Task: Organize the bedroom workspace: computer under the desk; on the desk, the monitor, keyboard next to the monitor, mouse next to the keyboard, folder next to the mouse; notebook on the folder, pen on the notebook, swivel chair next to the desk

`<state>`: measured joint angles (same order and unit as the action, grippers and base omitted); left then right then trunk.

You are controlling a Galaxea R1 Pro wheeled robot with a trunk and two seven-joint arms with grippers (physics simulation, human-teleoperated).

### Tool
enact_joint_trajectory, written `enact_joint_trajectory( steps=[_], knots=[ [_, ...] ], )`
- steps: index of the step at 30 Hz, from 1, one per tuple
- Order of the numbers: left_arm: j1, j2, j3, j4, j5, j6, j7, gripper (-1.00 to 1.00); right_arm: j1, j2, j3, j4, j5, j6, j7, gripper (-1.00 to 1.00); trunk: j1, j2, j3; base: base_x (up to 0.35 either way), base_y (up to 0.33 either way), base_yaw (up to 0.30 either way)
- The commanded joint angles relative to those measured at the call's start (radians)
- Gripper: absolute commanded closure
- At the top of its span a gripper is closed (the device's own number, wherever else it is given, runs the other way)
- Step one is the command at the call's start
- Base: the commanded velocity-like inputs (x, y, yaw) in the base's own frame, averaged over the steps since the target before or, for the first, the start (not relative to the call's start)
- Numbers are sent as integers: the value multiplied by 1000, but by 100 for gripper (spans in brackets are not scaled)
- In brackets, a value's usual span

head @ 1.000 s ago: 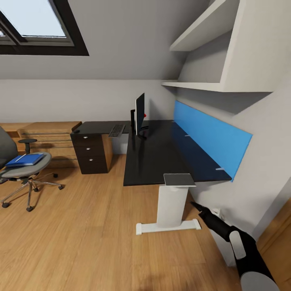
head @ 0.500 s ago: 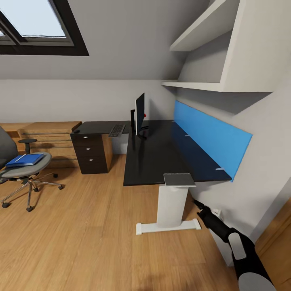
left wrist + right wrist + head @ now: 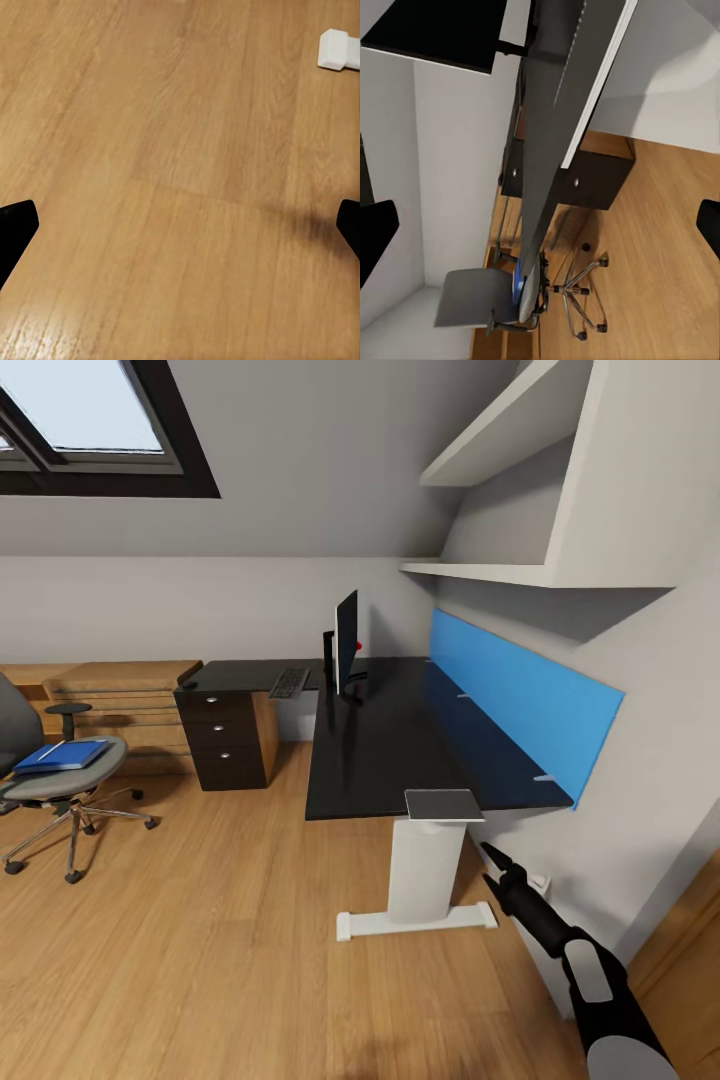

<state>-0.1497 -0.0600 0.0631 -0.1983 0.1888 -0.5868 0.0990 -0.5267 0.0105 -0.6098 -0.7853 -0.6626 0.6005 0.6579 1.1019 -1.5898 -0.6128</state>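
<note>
At the far left of the head view stands the grey swivel chair with chrome legs [image 3: 60, 785], well apart from the desk, and on its seat lies the flat blue folder [image 3: 62, 756] with what looks like a thin pen on top; that detail is too small to tell. Next comes the low light-wood dresser [image 3: 125, 700] against the wall, then the dark drawer pedestal with silver knobs [image 3: 225, 738] under the side wing of the L-shaped black desk [image 3: 385, 745]. On that wing rests the dark keyboard [image 3: 289, 682], just beside the thin black monitor [image 3: 346, 640], seen edge-on. The mouse and the computer cannot be made out. Behind the desk runs a blue panel [image 3: 520, 705] under white wall shelves [image 3: 520, 480].

The left gripper [image 3: 180, 225] hangs over bare wood floor, its black fingertips spread wide at the frame edges and holding nothing. The right gripper [image 3: 497, 867] sits low beside the desk's white pedestal leg [image 3: 425, 860]; its wrist view shows both tips wide apart and empty, looking under the desk toward the chair.

The step in hand appears to be getting the right gripper to the flat dark notebook at the near edge of the desk. Doing it well means driving the base forward to the desk's near end, keeping the right arm clear of the desk leg and wall, so the open right gripper can come in along the notebook's edge.
</note>
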Motion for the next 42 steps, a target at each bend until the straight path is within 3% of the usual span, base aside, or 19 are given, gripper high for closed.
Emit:
enact_joint_trajectory(
  steps=[1,13,25,42],
  knots=[
    [-1,0,6,0,-3,-2,0,-100,-1,1,-4,2,-5,8,7,-100,0,0,-1,0,0,0],
    [0,0,7,0,-3,-1,-1,-100,-1,-1,-5,17,-15,14,25,-100,0,0,-1,15,0,0],
    [-1,0,7,0,-3,-1,-2,-100,-1,-1,-7,36,-17,17,23,-100,0,0,-1,233,0,0],
    [-1,0,6,0,-3,-1,-3,-100,-1,1,-7,41,-17,18,23,-100,0,0,-1,101,0,0]
  ],
)
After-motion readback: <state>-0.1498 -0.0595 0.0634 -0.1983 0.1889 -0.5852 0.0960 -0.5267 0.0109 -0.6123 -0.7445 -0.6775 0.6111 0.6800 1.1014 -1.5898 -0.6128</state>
